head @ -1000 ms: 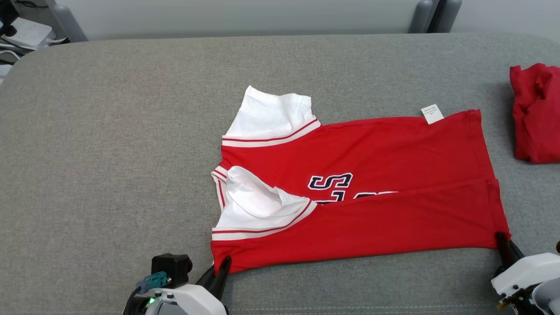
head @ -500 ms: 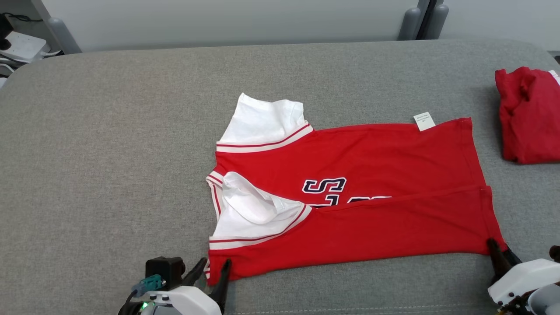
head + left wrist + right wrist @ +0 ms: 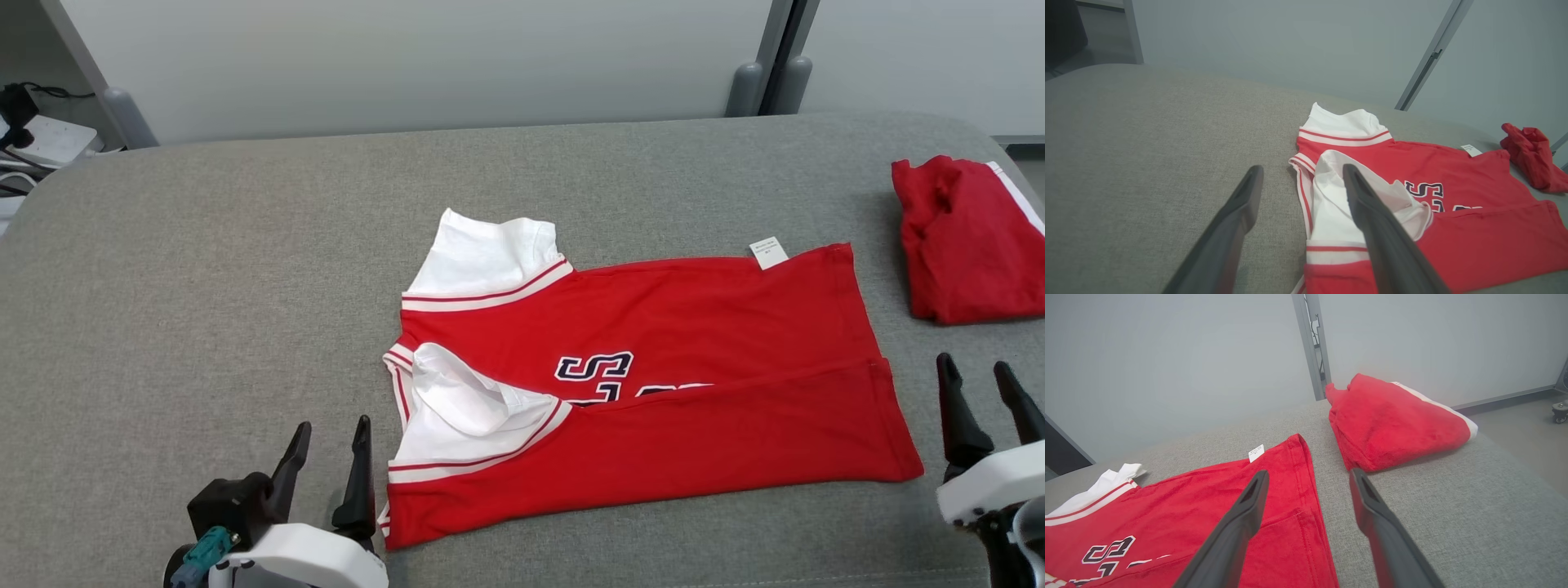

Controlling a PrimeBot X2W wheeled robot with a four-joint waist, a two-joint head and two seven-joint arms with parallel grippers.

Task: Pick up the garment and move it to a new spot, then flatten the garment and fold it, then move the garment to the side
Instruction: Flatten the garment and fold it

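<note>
In the head view the red shirt with white sleeves lies flat in the middle of the frame on the grey padded table. Its lower long edge is folded up over part of the dark lettering. A small white label sticks out at its upper edge. The left claw sits at the lower left, fingers spread wide and empty, just beside the shirt's lower left corner. The right claw, at the lower right, is also wide and empty, just off the right hem. A second red garment lies bunched at the upper right, apart from the shirt.

In the left wrist view the left claw rises from the bottom centre, spread wide. The shirt takes up the lower right. One finger overlaps a white sleeve; whether it touches the cloth I cannot tell.

In the right wrist view the right claw stands wide and empty. The shirt lies at the lower left, and the second red garment sits right of centre.
</note>
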